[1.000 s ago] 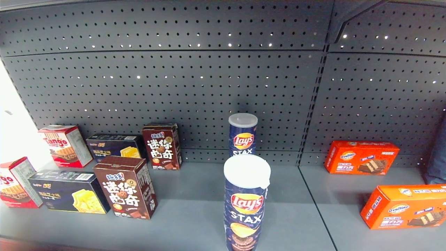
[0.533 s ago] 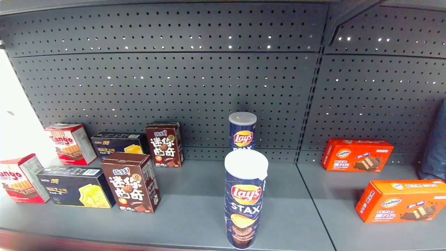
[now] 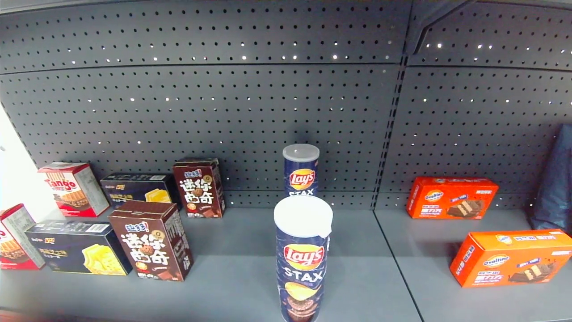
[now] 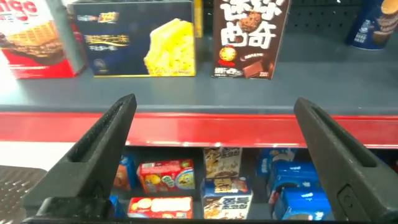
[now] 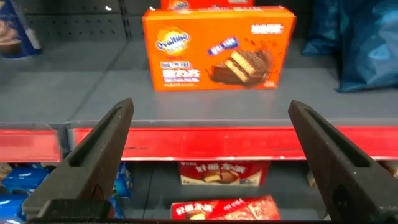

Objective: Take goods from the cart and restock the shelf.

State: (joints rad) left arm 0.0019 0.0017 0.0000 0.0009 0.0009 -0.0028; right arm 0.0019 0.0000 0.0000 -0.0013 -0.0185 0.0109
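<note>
My head camera looks forward and down onto the shelf [image 3: 232, 286] from close in front, facing its pegboard back [image 3: 223, 112]. Each wrist camera sits lower, about level with the shelf's red front lip [image 4: 205, 132], looking in between spread fingers: the left end effector [image 4: 214, 104] faces the front brown box [image 4: 250, 37], the right end effector [image 5: 210, 107] the front orange box [image 5: 217, 46]. The head view shares both boxes.
</note>
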